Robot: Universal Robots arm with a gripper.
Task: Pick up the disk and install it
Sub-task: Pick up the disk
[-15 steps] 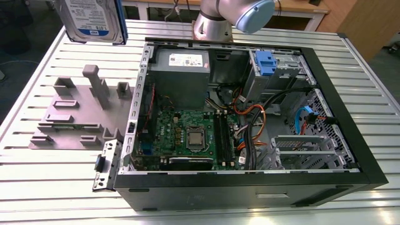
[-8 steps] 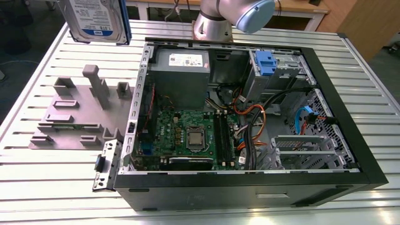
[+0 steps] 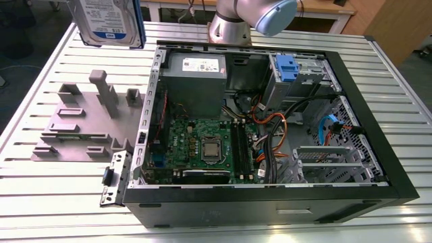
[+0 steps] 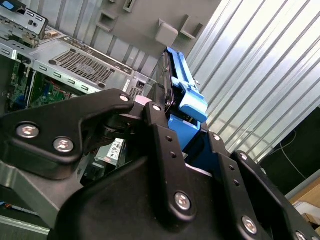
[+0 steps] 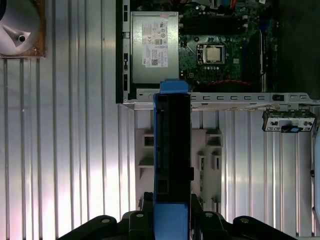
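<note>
The disk [image 3: 108,20], a silver drive with a white-and-blue label and blue side rails, hangs in the air at the exterior view's upper left, above the slatted table and beyond the grey fixture. In the first wrist view the disk [image 5: 172,150] stands edge-on, black with blue rails, between my black fingers [image 5: 137,217]. My gripper [image 5: 171,220] is shut on its near end. In the second wrist view the gripper [image 4: 192,142] clamps the blue rail of the disk [image 4: 182,90]. The disk is outside the open computer case [image 3: 357,116], over the fixture side.
The open case holds a grey power supply box [image 3: 196,76], a green motherboard [image 3: 202,147], cables, and a drive bay with a blue latch [image 3: 286,68]. A grey fixture plate [image 3: 81,126] with upright pegs lies at the exterior view's left. The arm's base [image 3: 229,28] stands behind the case.
</note>
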